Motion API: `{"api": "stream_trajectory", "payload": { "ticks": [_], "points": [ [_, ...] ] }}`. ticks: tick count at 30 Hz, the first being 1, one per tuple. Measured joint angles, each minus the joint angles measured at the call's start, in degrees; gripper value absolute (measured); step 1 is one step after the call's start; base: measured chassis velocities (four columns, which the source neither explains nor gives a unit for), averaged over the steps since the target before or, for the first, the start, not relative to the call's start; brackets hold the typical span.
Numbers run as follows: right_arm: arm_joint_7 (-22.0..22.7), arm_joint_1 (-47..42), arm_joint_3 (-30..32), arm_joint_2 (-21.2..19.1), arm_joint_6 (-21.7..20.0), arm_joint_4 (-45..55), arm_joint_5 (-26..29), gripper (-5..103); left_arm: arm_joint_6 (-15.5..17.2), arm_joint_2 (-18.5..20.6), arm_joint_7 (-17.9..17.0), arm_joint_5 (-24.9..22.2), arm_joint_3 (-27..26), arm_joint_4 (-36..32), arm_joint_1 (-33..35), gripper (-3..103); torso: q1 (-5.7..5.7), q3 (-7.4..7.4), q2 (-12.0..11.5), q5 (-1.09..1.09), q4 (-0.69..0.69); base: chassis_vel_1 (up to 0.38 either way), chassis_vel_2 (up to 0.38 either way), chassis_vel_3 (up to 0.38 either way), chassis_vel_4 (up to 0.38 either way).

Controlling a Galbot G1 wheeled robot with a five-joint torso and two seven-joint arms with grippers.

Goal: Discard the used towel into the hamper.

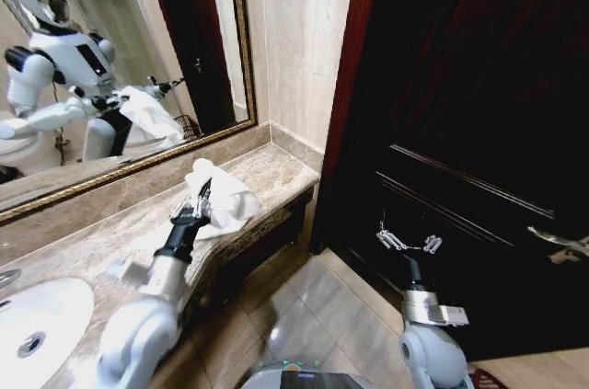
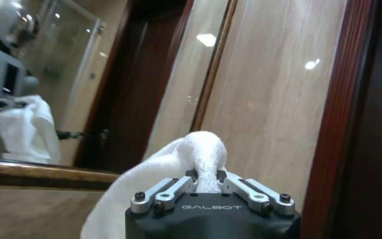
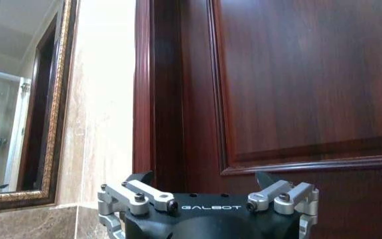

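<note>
In the head view, the left gripper (image 1: 204, 194) sits left of centre, clenched on the white towel (image 1: 224, 198), which bunches above the marble counter (image 1: 110, 233); whether its hanging folds touch the stone I cannot tell. A sink (image 1: 37, 325) fills the lower left corner and a gold-framed mirror (image 1: 138, 58) the upper left, where a dark woven basket shows in reflection (possibly the hamper, though I cannot be sure). The right gripper (image 1: 408, 243) hangs lower right in front of the dark door (image 1: 479, 131), its fingers spread and empty.

In the left wrist view, the left gripper (image 2: 208, 185) at bottom centre pinches a fold of the towel (image 2: 177, 164), with the rest draping down toward the lower left.

In the right wrist view, the right gripper (image 3: 208, 191) at the bottom edge stands wide apart, holding nothing, facing the door (image 3: 297, 89) and the marble wall (image 3: 105, 99).

My judgement: the grasp takes only one fold, so a quick swing or turn toward the hamper could let the cloth slip free. The loose trailing part could also drag on the counter edge, and the right arm stands near the door, so a turn of the base might clip it.
</note>
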Motion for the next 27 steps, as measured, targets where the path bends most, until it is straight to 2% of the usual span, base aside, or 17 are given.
{"api": "stream_trajectory", "payload": {
  "ticks": [2, 7, 12, 15, 27],
  "points": [
    [0.0, -0.2, 0.1, 0.1, 0.6, 0.1, 0.0, 100, -2.7, -1.5, 2.1, 4.5, -0.3, -0.1, 1.4, 8, 0.00, 0.00, 0.0, 0.00, -0.01, 0.000, 0.000, 0.000, 0.000],
    [0.3, -0.9, 0.6, 0.3, 1.3, 0.3, -0.2, 100, -5.0, -3.0, 4.5, 7.3, 0.7, 0.0, 2.5, 8, 0.01, 0.00, 0.0, 0.00, -0.03, 0.000, 0.000, 0.000, 0.000],
    [0.6, -1.0, 0.9, 0.2, 1.3, 0.4, -0.2, 100, -5.6, -3.5, 4.2, 8.7, 0.6, 0.2, 2.6, 8, 0.01, 0.00, 0.0, 0.01, -0.03, 0.000, 0.000, 0.000, 0.000],
    [0.8, -0.9, 1.0, 0.0, 1.4, 0.4, 0.1, 100, -6.3, -3.4, 1.5, 9.2, -0.2, 0.3, 2.4, 8, 0.01, 0.01, 0.0, 0.00, -0.02, 0.000, 0.000, 0.000, 0.000],
    [1.3, -1.2, 1.4, 0.4, 2.3, -0.2, -0.1, 100, -6.4, -1.4, 2.0, 8.9, -0.8, 3.2, 0.1, 8, 0.01, 0.01, 0.0, 0.00, -0.02, 0.000, 0.000, 0.000, 0.000]
  ]
}}
